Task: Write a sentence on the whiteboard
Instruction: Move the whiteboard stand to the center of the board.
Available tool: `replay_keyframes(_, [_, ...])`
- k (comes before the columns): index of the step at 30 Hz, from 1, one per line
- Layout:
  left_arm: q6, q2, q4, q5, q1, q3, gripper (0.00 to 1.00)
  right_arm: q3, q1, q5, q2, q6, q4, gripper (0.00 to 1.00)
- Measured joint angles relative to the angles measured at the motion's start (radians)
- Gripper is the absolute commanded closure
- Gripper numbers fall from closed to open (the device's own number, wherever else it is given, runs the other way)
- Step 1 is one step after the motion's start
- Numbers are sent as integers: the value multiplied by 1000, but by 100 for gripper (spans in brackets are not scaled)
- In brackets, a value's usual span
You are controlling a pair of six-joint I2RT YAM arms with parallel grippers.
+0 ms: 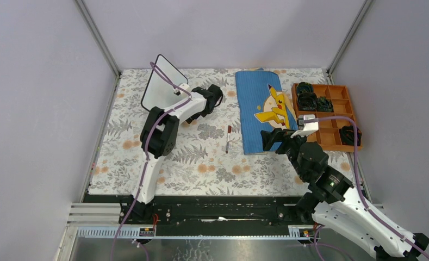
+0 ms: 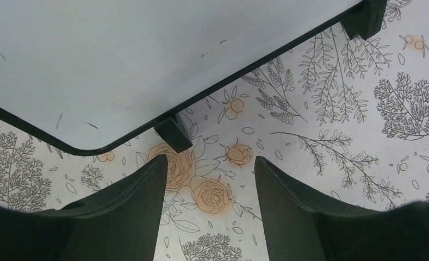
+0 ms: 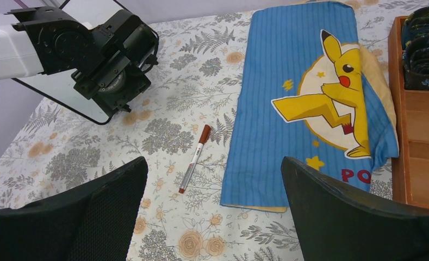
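Since no writing shows on the whiteboard [image 1: 163, 81], the sentence is judged not yet begun; the left wrist view shows only faint stray marks on its surface. The whiteboard stands at the far left of the bench [image 1: 201, 163], raised on small black feet; it is propped at a slant. The left gripper [image 2: 209, 168] hangs just beside its near corner, jaws apart and holding nothing, with one foot visible ahead of the fingers. In my judgement this position suits steadying the whiteboard rather than writing. A marker [image 1: 229, 138] with a red-brown cap lies loose on the bench between the two arms, just left of the blue cloth [image 1: 258, 103]. The right gripper [image 3: 212, 168] hovers well above the bench on the near side, spread wide and empty, aimed toward that marker, which lies within this arm's reach. Next step required: collect the marker. Risk noted: a thin pen lying flat offers little purchase.
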Motion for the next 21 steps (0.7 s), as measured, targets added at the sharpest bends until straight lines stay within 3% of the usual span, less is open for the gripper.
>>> replay_keyframes(21, [0,52,-13,-23,29,16,38,0,0,2,9,-37,1,0])
